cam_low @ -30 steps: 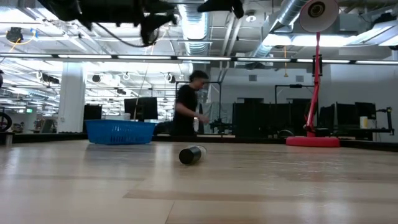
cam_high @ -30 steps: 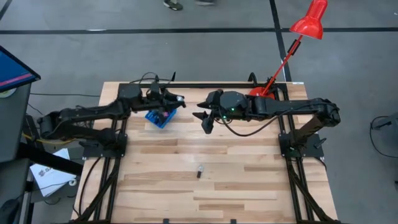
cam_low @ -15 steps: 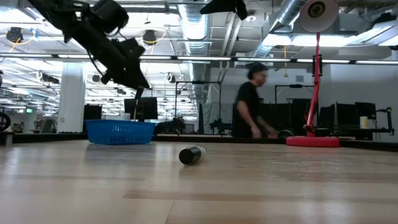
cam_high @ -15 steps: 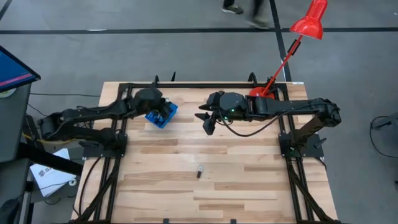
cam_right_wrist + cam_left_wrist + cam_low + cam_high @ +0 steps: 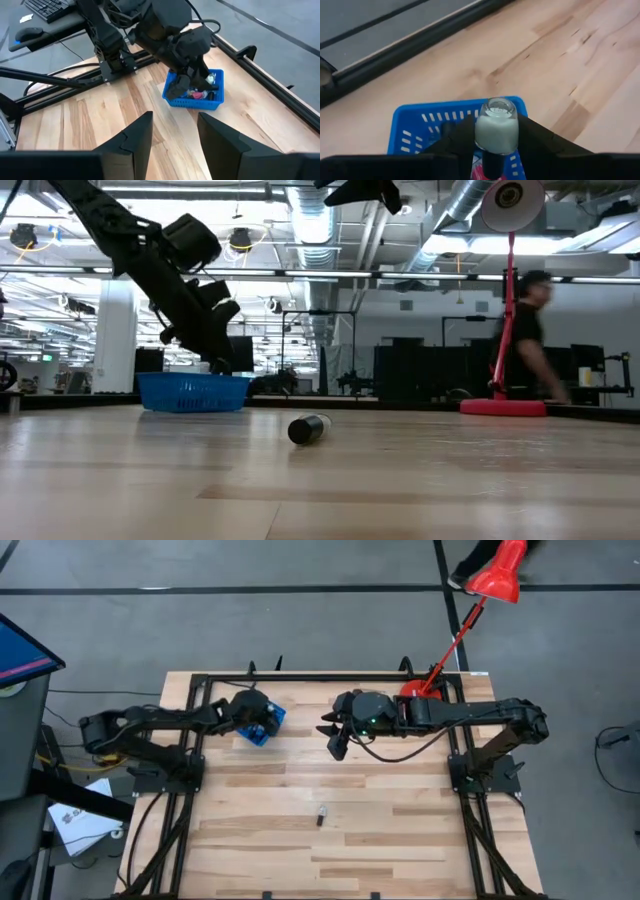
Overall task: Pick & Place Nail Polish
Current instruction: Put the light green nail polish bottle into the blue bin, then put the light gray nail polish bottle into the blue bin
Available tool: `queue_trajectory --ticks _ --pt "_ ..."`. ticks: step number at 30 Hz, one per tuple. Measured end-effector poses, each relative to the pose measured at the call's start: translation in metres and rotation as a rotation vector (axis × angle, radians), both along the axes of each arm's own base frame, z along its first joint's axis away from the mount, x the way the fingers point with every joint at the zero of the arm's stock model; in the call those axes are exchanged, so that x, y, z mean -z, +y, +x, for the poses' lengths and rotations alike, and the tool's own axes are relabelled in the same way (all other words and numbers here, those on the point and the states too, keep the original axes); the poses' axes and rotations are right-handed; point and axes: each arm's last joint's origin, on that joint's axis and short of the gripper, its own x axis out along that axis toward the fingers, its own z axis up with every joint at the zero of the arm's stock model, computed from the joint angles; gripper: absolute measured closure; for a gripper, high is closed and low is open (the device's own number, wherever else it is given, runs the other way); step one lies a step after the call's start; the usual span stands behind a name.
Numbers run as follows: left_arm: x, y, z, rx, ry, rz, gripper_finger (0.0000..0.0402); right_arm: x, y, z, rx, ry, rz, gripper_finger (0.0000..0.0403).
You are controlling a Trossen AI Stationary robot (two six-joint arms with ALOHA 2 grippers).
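Now the left gripper [image 5: 496, 150] hangs just above the blue bin [image 5: 262, 725], jaws clamped on a pale nail polish bottle [image 5: 496, 131]; right of the bin the right gripper [image 5: 336, 740] waits, jaws apart; another bottle [image 5: 321, 814] lies on the counter [image 5: 400, 830], well apart from the bin.

The left end effector [image 5: 256, 720] fills the space over the blue bin [image 5: 272, 720]. On the broad table [image 5: 400, 830], one fallen bottle [image 5: 321, 815] lies mid-front.

Grey floor [image 5: 300, 630] with dark lines; red lamp [image 5: 497, 570]; ceiling ducts [image 5: 470, 200]; person [image 5: 528, 330] passing.
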Motion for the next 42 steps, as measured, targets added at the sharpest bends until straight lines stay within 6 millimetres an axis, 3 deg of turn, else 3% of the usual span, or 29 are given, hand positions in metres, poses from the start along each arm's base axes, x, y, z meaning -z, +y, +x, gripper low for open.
queue_trajectory --ticks 7,19,24,27,32,37,42 --pt "0.008 0.002 0.004 -0.004 0.005 -0.010 0.0281 0.001 0.000 -0.001 0.000 0.012 0.000 0.0257" --pt "0.010 0.001 0.006 0.025 -0.012 -0.052 0.0141 0.008 0.000 -0.005 0.022 0.084 0.033 0.0204" --pt "-0.011 -0.010 0.003 0.059 -0.182 -0.136 0.0113 0.013 0.007 -0.009 0.023 0.143 0.059 0.0186" --pt "-0.034 -0.029 0.002 0.163 -0.305 -0.151 0.0116 0.018 0.017 -0.014 0.013 0.211 0.076 0.0185" --pt "-0.058 -0.078 0.003 0.477 -0.387 -0.143 0.0128 0.036 0.033 -0.022 0.021 0.317 0.072 0.0194" --pt "-0.056 -0.133 0.009 0.869 -0.305 -0.003 0.0132 0.054 0.048 -0.032 0.003 0.434 0.047 0.0202" --pt "-0.040 -0.164 0.023 1.047 -0.245 0.089 0.0131 0.065 0.064 -0.040 -0.020 0.489 0.051 0.0204"
